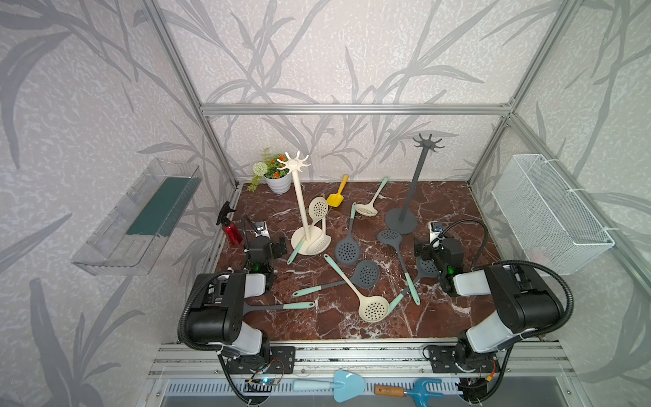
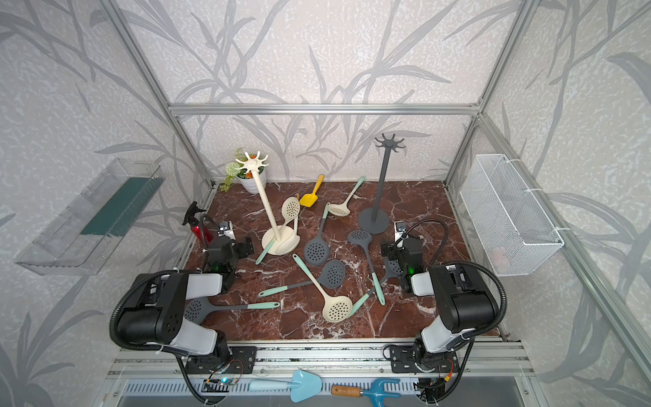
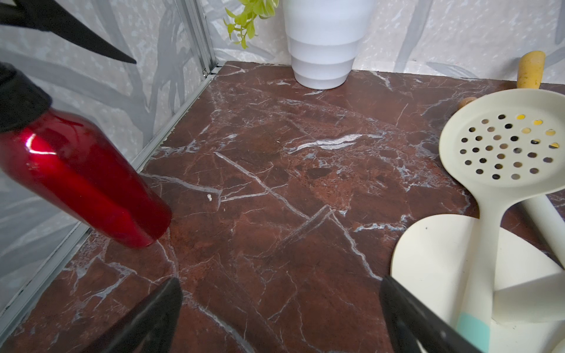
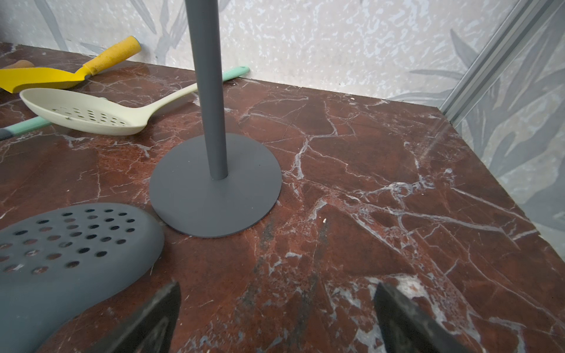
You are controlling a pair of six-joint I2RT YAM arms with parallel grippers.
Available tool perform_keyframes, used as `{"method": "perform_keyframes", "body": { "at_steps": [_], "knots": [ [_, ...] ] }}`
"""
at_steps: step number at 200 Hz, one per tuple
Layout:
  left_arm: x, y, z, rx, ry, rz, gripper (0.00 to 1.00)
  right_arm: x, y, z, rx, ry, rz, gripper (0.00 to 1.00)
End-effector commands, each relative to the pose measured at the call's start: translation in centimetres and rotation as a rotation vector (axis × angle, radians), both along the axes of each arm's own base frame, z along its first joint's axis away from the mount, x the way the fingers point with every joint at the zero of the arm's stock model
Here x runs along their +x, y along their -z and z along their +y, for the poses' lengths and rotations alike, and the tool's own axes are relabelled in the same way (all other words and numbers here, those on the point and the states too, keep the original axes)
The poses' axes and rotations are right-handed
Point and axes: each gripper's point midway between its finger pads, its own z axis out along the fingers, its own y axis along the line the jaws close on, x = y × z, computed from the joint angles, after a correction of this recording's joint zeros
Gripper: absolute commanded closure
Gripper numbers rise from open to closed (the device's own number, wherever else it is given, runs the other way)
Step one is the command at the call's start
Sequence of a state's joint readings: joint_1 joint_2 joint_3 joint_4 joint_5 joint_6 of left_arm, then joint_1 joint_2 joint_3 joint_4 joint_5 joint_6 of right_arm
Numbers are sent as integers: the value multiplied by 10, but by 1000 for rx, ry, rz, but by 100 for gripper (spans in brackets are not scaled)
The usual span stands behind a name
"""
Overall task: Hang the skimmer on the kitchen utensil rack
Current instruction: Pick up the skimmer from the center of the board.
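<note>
The left gripper [image 3: 281,308] hangs low over the marble desk [image 3: 275,183] with its jaws spread wide and nothing between them; just ahead of it and to its right stands the cream rack [image 1: 299,197], upright on its round base; a cream skimmer [image 3: 501,146] leans across that base, its perforated head raised and its mint handle end down near the gripper's right finger; to the gripper's left, near but apart, stands a red spray bottle [image 3: 82,177]; well ahead, against the far wall, sits a white pot [image 3: 321,45].

The right gripper [image 4: 275,308] is likewise spread wide and empty, close above the desk; directly ahead of it stands the grey rack [image 4: 214,183], upright; just to the gripper's left lies a grey skimmer [image 4: 61,253], head down on the desk and right beside the rack's base; farther ahead and to the left lies a pale skimmer [image 4: 88,113], bowl up, with a yellow scoop [image 4: 61,76] beyond it.

Between the two grippers, both top views show more skimmers lying flat and crossing one another, among them a long cream skimmer [image 1: 373,310] nearer the robot than either gripper.
</note>
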State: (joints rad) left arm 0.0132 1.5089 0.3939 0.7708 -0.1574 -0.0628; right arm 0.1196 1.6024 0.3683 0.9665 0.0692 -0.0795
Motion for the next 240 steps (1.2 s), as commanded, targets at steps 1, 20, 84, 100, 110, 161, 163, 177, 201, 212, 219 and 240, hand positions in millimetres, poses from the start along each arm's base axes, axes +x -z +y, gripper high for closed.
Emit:
{"method": "perform_keyframes", "body": {
  "at_steps": [1,20,84,100,110,161,163,177,201,212,219,240],
  "knots": [
    [7,-6,-1,23,-9,-13,1,3,-12,2,3,-7,-36,1],
    [7,-9,0,30,-20,-20,1,2,-12,1,-6,0,-42,1],
    [-2,-66,0,72,-167,67,1,-12,-53,-19,-59,174,-95,1],
    [-10,-87,0,66,-222,88,1,-15,-62,-19,-41,187,-66,1],
    [-16,-97,-1,44,-242,117,1,-17,-67,-14,7,177,-37,0],
    [-61,-125,-4,-94,-275,204,1,-45,-101,49,133,12,125,11],
    [-62,-125,-5,-102,-268,206,1,-46,-102,52,131,9,135,12],
    [-69,-125,-16,-146,-202,218,2,-58,-99,65,140,-22,217,14],
    [-74,-130,-41,-199,-46,188,3,-80,-75,94,157,-127,396,22],
    [-73,-137,-52,-209,16,160,4,-90,-62,99,143,-137,463,25],
    [-72,-142,-60,-214,61,149,4,-95,-53,101,135,-139,502,26],
    [-71,-148,-80,-224,171,142,5,-105,-31,107,141,-141,580,32]
  ]
}}
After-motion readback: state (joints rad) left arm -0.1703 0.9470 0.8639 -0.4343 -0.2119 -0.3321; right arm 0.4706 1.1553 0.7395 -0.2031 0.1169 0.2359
